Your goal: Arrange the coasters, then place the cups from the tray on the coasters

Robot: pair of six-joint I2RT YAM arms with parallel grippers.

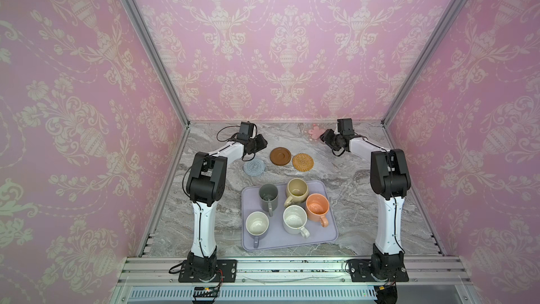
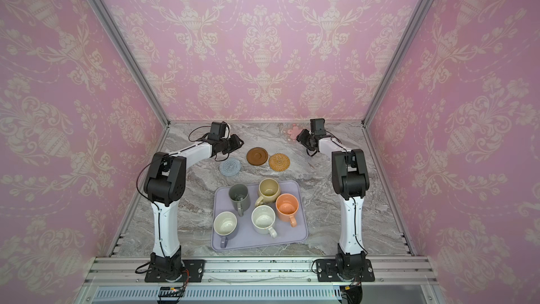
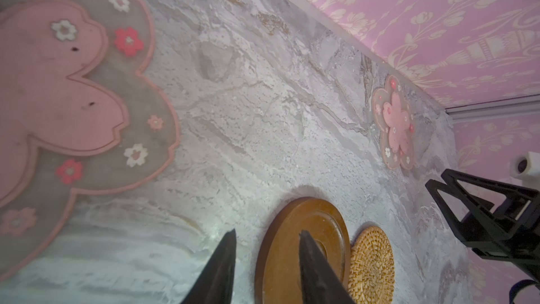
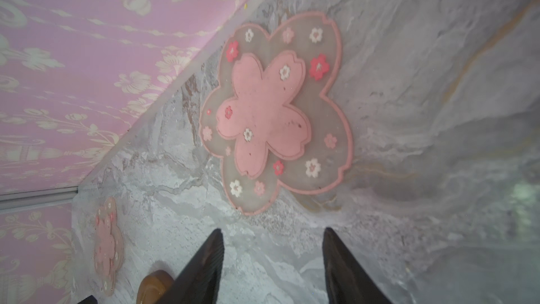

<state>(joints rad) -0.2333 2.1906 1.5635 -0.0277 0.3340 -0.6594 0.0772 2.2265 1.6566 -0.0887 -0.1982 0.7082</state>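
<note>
1. 5 cups: grey cup (image 1: 268, 195), beige cup (image 1: 296, 190), orange cup (image 1: 317, 206), speckled cup (image 1: 295, 218), lavender cup (image 1: 257, 225).
2. 5 coasters: 2 pink flower coasters (image 4: 274, 112) (image 3: 58, 97), brown coaster (image 1: 280, 156), rattan coaster (image 1: 303, 162), blue coaster (image 1: 253, 167).
3. 1 tray (image 1: 274, 242).

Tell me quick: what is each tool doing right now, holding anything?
Left tool: open, holding nothing.
Right tool: open, holding nothing; the pink flower coaster lies ahead of it, untouched.

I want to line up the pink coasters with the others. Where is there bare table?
Bare marble lies right of the rattan coaster, toward the right arm, and on both sides of the tray. Crowded: the tray's five cups, and the brown coaster beside the rattan one.
</note>
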